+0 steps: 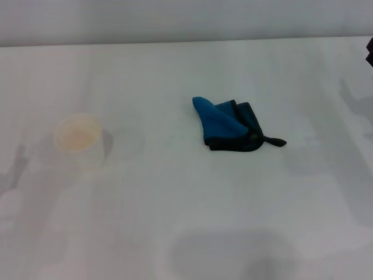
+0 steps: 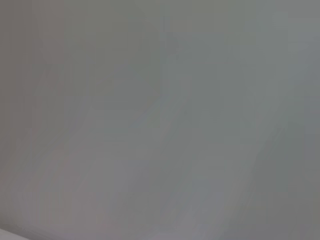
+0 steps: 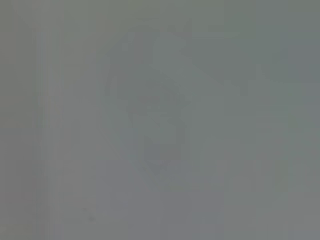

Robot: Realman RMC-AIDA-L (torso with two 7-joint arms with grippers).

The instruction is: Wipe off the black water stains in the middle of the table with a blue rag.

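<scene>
Table, near part: bare white table with a soft grey shadow on it; nothing stands there.
Left gripper: not seen in any view. Its wrist camera shows only flat grey, so I cannot tell whether it is apart or together.
Right gripper: also not seen, state likewise untellable. A dark sliver at the far right edge of the head view may belong to that arm, but it is too little to name.
Cup: pale cup, upright, well over on the left arm's side and well apart from the rag.
Blue rag: blue rag lies crumpled on the table about mid-depth, slightly toward the right arm's side of centre. Bright blue fold on top, darker cloth beneath and along its near edge.
Rag axis: long axis runs diagonally, from the blue tip at far-left to the dark corner at near-right.
Black stain: a short black streak shows at the rag's near-right corner, touching it. It could be stain or a tail of cloth; I cannot settle which.
Bearing from gripper: cannot be fixed with neither gripper visible. Judged by sides alone, the rag sits marginally nearer the right arm's reach.
Stage: fits either a rag laid on the stain awaiting strokes, or a rag left after wiping.
Far table: bare up to the back edge.
</scene>
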